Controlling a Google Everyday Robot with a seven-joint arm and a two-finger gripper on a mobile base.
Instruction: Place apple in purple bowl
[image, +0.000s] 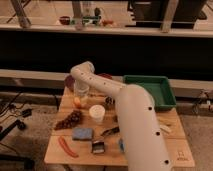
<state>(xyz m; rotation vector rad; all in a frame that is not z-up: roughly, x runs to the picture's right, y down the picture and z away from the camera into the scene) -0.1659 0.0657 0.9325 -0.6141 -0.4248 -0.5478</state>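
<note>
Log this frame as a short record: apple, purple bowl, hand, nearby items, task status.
apple: on the table, back left, outside any bowl
purple bowl: behind the apple, partly hidden by the arm
hand: directly over the apple; contact unclear
nearby: white cup, grape bunch, green bin
status: apple not yet in purple bowl

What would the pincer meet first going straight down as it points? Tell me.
Most likely the apple: the pincer hangs just above it, pointing down, near the table's back edge. Whether they already touch I cannot tell.
</note>
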